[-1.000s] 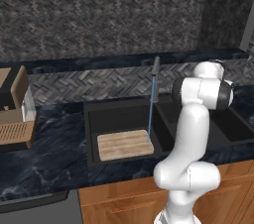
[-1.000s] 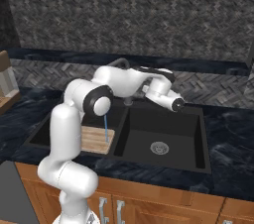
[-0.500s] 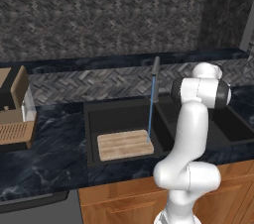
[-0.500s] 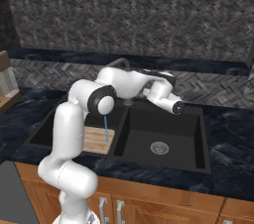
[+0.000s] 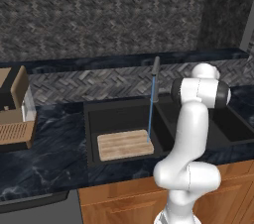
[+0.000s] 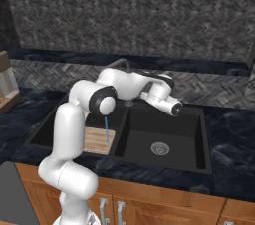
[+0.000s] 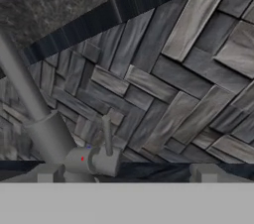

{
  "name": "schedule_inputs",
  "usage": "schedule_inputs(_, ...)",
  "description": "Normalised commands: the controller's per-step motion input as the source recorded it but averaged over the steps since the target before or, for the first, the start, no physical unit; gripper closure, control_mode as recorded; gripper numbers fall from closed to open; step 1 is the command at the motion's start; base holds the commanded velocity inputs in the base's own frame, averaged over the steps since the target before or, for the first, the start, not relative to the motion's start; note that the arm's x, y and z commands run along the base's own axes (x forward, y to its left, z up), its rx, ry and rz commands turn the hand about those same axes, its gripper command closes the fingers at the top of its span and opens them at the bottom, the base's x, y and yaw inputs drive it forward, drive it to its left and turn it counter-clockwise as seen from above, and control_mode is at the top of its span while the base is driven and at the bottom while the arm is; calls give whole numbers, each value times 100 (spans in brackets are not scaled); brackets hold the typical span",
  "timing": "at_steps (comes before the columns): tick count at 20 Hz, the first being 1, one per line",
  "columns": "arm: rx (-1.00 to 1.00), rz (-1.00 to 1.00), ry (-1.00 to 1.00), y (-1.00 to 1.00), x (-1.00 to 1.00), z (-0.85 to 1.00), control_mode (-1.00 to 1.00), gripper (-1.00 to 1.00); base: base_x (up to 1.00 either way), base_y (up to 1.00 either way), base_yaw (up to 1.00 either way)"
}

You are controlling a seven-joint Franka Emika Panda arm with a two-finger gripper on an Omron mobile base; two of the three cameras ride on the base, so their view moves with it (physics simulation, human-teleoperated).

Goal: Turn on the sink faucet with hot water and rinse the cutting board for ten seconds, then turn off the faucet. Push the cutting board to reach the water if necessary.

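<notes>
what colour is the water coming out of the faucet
Bright blue: the water falls as a thin stream onto the cutting board, clearest in the left base view.

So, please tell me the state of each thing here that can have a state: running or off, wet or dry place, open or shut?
sink faucet: turned on, upright behind the divider.
water: running, a thin blue stream down onto the board.
cutting board: lying flat in the left basin, its right end under the stream.
sink: right basin holds nothing; drain uncovered.
pincer: over the right basin; open or shut cannot be told.
</notes>
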Motion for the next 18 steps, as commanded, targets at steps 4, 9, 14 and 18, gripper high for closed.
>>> schedule_inputs(4, -4, 3, 0, 28, 0, -6, -100, -100, 0, 0, 0)
schedule_inputs(9, -1, 2, 0, 10, 0, -1, -100, -100, 0, 0, 0)
schedule_inputs(14, 0, 0, 0, 0, 0, 0, -100, -100, 0, 0, 0)
schedule_inputs(18, 0, 0, 0, 0, 0, 0, -100, -100, 0, 0, 0)
